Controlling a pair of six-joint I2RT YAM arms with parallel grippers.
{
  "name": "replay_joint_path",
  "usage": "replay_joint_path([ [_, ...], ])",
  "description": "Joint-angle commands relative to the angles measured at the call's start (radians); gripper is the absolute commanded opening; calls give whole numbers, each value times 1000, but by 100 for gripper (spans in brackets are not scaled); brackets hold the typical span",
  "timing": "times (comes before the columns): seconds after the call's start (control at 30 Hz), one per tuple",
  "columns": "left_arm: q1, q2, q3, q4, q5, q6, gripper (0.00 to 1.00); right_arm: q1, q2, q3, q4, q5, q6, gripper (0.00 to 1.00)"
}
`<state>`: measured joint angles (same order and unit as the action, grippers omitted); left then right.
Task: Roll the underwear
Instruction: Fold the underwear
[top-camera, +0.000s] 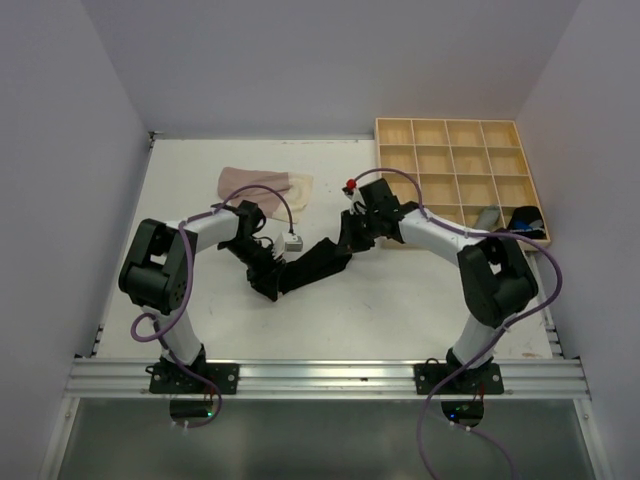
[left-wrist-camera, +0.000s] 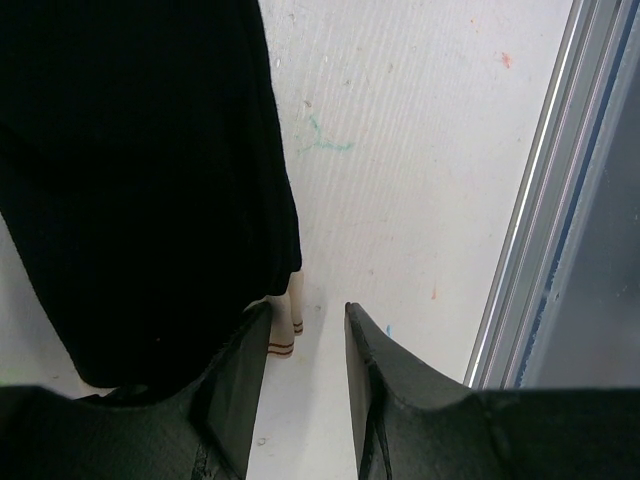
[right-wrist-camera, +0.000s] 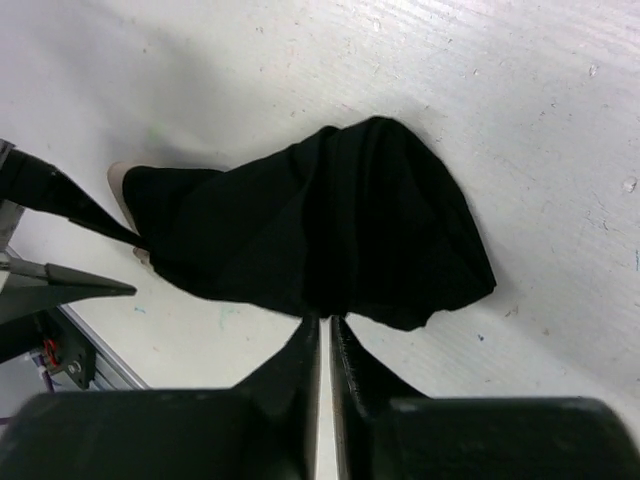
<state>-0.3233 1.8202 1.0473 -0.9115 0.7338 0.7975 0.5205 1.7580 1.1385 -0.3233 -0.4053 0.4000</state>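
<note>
The black underwear (top-camera: 315, 262) lies bunched in a long strip on the white table between the two arms. My right gripper (right-wrist-camera: 325, 318) is closed to a thin slit on the cloth's near edge, where the folds of the black underwear (right-wrist-camera: 320, 230) converge at its tips. My left gripper (left-wrist-camera: 307, 310) stands open at the strip's other end, bare table between its fingers. The black underwear (left-wrist-camera: 140, 180) drapes beside and over the left finger (left-wrist-camera: 240, 370), with a beige striped inner edge (left-wrist-camera: 290, 320) peeking out. From above, the left gripper (top-camera: 268, 285) and right gripper (top-camera: 352, 235) sit at opposite ends.
A pale beige-pink garment (top-camera: 268, 185) lies flat at the back of the table. The wooden compartment tray (top-camera: 447, 121) sits at the back right, with a grey roll (top-camera: 489, 216) and a dark roll (top-camera: 525, 216) in its near compartments. The metal rail (left-wrist-camera: 540, 200) borders the table.
</note>
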Motion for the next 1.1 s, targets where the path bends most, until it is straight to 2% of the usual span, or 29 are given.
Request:
replay_joint_path([
  [0.0, -2, 76, -56, 40, -315, 62, 43, -4, -77, 9, -28, 31, -13, 21],
  [0.07, -2, 77, -56, 39, -317, 60, 43, -4, -84, 39, -25, 33, 6, 29],
  [0.1, -2, 76, -56, 39, -317, 62, 43, -5, -81, 52, -25, 31, 14, 37],
  [0.17, -2, 74, -55, 37, -318, 60, 43, -5, -66, 81, -22, 39, 39, 41],
  [0.53, -5, 76, -64, 49, -310, 52, 44, -4, 130, 142, 24, 36, 89, 39],
  [0.67, -5, 76, -69, 52, -310, 51, 45, -1, 140, 118, 30, 5, 76, 34],
  [0.9, -5, 80, -79, 62, -312, 45, 45, -5, 72, 52, 6, -12, 42, 0],
  [1.07, -5, 71, -89, 62, -315, 46, 45, -4, 24, 41, -26, 26, 19, 0],
])
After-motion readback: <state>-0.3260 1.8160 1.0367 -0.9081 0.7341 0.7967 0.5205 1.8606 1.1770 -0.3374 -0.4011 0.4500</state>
